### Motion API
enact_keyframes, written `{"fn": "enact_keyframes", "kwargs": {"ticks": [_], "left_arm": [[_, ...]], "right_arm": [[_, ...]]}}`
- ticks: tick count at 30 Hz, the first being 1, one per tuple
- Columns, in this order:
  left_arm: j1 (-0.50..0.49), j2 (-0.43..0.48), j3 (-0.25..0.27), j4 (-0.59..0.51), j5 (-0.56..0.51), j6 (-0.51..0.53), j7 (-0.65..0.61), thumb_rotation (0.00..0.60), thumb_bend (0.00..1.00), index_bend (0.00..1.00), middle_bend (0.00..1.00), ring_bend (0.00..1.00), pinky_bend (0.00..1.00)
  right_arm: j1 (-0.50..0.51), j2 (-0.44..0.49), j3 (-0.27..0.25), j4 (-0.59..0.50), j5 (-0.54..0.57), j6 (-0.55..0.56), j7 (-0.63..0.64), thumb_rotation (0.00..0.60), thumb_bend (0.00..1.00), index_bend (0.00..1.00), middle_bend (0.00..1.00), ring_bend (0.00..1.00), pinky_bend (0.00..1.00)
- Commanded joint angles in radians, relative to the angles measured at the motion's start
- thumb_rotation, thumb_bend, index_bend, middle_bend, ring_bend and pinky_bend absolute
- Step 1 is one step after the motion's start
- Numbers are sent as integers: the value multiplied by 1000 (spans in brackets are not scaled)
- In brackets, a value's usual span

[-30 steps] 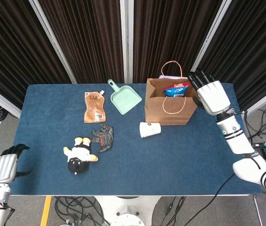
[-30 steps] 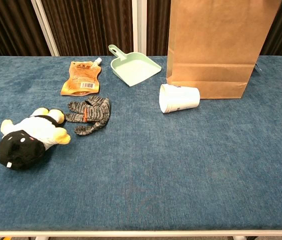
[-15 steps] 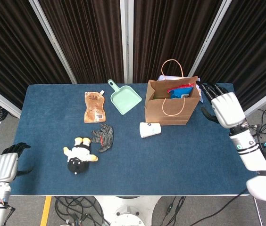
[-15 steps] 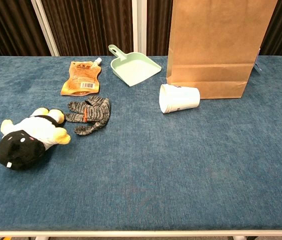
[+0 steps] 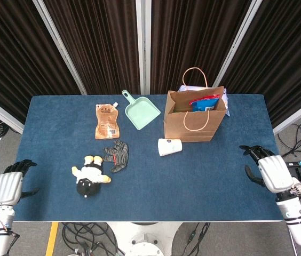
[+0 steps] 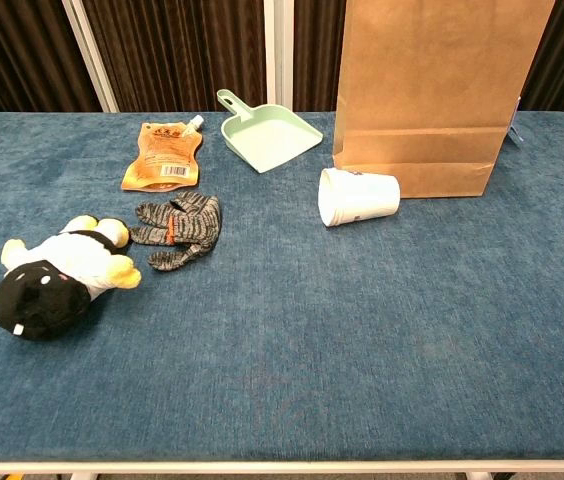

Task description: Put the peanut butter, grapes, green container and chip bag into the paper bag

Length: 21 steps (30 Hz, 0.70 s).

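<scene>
1. The right hand (image 5: 272, 173) sits at the lower right of the head view, over the table's (image 5: 214, 176) right edge, fingers apart, holding nothing.
2. The left hand (image 5: 8, 185) sits lower left, fingers loosely spread, empty.
3. The chip bag (image 5: 204, 102) stands inside the paper bag (image 5: 193, 120), upper centre-right.

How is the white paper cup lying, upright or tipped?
Tipped. The white paper cup lies on its side on the table, just in front of the paper bag.
</scene>
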Motion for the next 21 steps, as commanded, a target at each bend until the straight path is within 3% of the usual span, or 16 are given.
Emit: {"fn": "enact_keyframes", "kwargs": {"ticks": [1, 5, 12, 21], "left_arm": [[4, -11, -5, 7, 5, 20, 16, 600, 78, 351, 338, 256, 279], [7, -31, -14, 21, 14, 52, 29, 600, 77, 351, 337, 256, 278], [9, -68, -15, 73, 58, 115, 78, 600, 78, 351, 337, 256, 277], [-11, -29, 24, 48, 103, 76, 149, 600, 77, 351, 337, 256, 274]], "right_arm": [[-49, -35, -23, 11, -16, 48, -23, 600, 388, 0, 99, 1, 97], [-103, -73, -30, 31, -45, 119, -34, 600, 388, 0, 51, 0, 44], [-146, -97, -37, 51, -49, 129, -13, 600, 388, 0, 52, 0, 37], [-160, -109, -22, 59, -66, 125, -24, 600, 388, 0, 54, 0, 27]]}}
